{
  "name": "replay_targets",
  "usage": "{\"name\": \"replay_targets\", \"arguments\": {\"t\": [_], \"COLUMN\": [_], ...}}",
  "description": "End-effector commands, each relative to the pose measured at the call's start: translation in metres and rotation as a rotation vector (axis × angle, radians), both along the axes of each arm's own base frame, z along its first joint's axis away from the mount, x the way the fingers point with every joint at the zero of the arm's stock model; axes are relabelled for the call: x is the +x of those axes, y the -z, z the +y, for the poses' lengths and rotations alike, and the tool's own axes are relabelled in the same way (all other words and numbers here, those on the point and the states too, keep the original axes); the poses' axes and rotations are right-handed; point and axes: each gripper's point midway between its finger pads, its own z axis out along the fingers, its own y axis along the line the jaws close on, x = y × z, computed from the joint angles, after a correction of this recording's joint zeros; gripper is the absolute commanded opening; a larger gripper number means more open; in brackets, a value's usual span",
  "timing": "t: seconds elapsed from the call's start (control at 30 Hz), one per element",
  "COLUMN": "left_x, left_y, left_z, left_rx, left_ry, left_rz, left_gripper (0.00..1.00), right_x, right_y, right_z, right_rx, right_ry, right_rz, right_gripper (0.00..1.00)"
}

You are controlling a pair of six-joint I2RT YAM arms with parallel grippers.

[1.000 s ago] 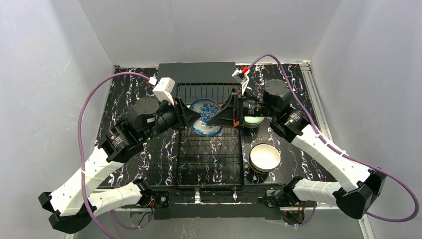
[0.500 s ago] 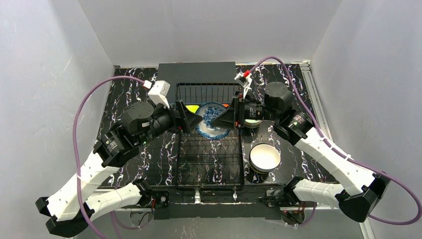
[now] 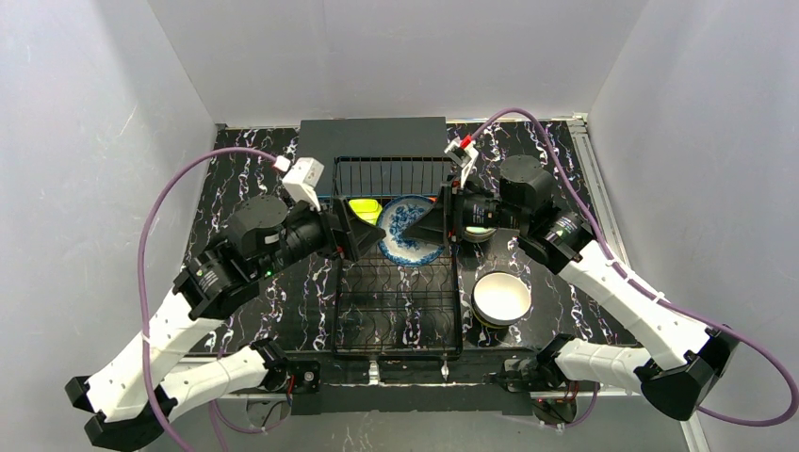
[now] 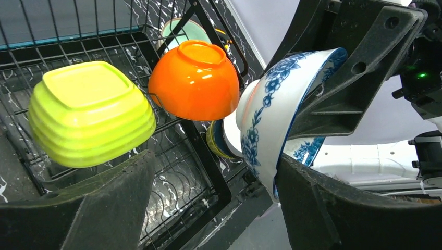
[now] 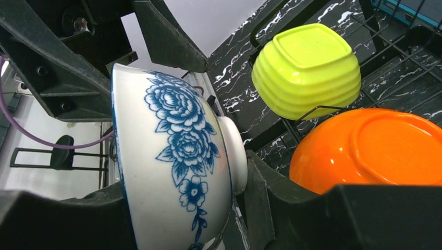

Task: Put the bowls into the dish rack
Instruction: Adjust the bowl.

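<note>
My right gripper (image 3: 426, 226) (image 5: 177, 208) is shut on a blue-white patterned bowl (image 3: 410, 233) (image 5: 172, 156) (image 4: 271, 114). It holds the bowl on edge above the back of the black wire dish rack (image 3: 396, 325) (image 4: 206, 156), one finger inside and one on the foot. My left gripper (image 3: 366, 232) (image 4: 213, 208) stands open just left of it, its right finger (image 4: 354, 208) close beside the bowl's rim. A lime green bowl (image 3: 363, 208) (image 4: 88, 112) (image 5: 307, 67) and an orange bowl (image 4: 195, 80) (image 5: 370, 151) rest upside down on the rack's tines.
A white bowl (image 3: 501, 297) tops a stack on the table right of the rack. A mint bowl (image 3: 481, 231) (image 4: 182, 28) sits under my right wrist. A flat dark grey box (image 3: 372, 132) lies behind the rack. White walls close in on three sides.
My left gripper opened and let go of the blue-white bowl. The right gripper closed on the bowl and carried it slightly right.
</note>
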Motion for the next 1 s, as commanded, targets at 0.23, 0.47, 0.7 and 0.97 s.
{"name": "replay_targets", "arguments": {"t": [0.23,0.47,0.7,0.97], "left_x": [0.014,0.019,0.024,0.022], "left_y": [0.019,0.031,0.025,0.014], "left_z": [-0.022,-0.027,-0.009,0.005], "left_rx": [0.061,0.094,0.038,-0.044], "left_ry": [0.034,0.033,-0.068,-0.140], "left_rz": [0.080,0.111,0.056,0.036], "left_gripper": [0.62,0.33,0.00,0.00], "right_x": [-0.011,-0.007,-0.003,-0.014], "right_y": [-0.036,-0.035,-0.037,-0.032], "right_z": [-0.003,-0.001,-0.008,-0.013], "right_rx": [0.091,0.092,0.092,0.096], "right_ry": [-0.037,-0.020,0.040,0.013], "right_rz": [-0.086,-0.080,-0.092,-0.059], "right_gripper": [0.01,0.10,0.54,0.99]}}
